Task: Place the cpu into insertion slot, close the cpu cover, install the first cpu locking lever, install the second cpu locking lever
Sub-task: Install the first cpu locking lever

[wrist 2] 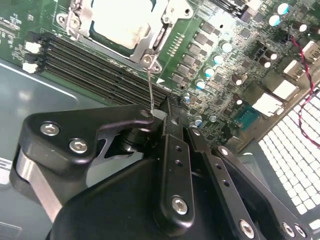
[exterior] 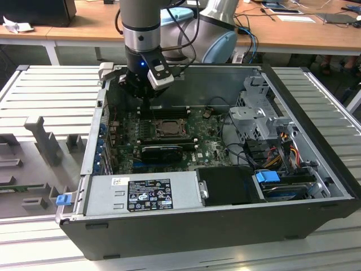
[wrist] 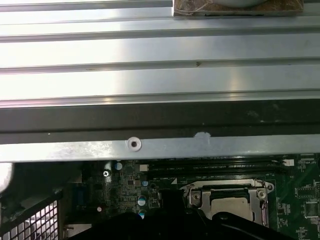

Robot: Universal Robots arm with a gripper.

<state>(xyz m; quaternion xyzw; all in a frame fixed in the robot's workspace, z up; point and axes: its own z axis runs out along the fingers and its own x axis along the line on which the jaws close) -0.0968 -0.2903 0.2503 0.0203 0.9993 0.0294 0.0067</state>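
Gripper (wrist 2: 160,115) closed narrow on free end of cpu locking lever (wrist 2: 149,87). Thin, stiff, springy wire; light, probably slippery. Best pinched at that tip.

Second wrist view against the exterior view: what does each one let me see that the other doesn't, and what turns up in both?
Second wrist view, close up: the hand pinching the tip of a thin wire locking lever that runs to a corner of the cpu cover. Exterior view, from afar: the whole open computer case on a ribbed table, the arm reaching down into it, the grey power supply, a blue clip. Both: the hand, the pale cpu seated under its cover, and the long black memory slots alongside.
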